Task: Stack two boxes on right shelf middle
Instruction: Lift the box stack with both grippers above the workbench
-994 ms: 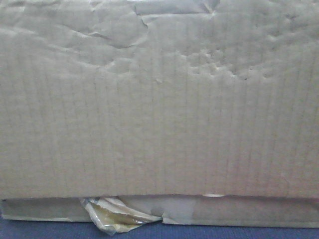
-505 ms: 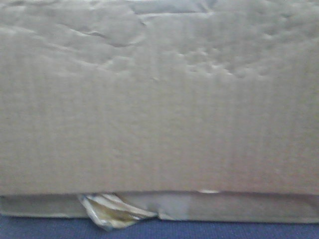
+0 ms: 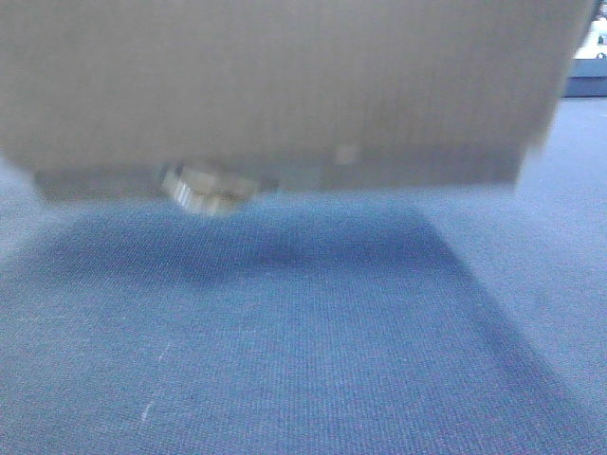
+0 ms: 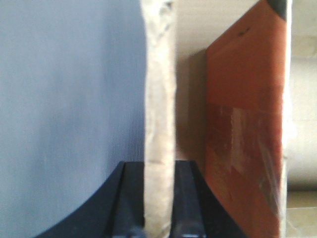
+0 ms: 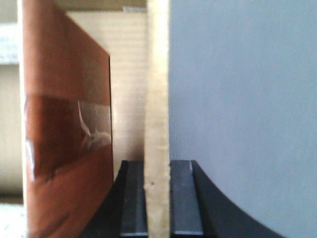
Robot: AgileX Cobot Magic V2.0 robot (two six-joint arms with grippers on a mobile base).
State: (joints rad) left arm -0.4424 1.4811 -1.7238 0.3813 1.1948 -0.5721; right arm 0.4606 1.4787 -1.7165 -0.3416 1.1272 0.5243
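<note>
One cardboard box hangs blurred above the blue carpet.
We see the large box held up in the air, torn tape dangling below. Our left gripper and right gripper each pinch a cardboard edge.

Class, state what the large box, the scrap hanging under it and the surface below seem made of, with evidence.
Large box: corrugated cardboard, matt tan; faint ribbing lines. Scrap: probably clear plastic tape, yellowish, glossy and crumpled, though blurred. Surface: likely blue carpet or woven fabric; fine textured weave.
</note>
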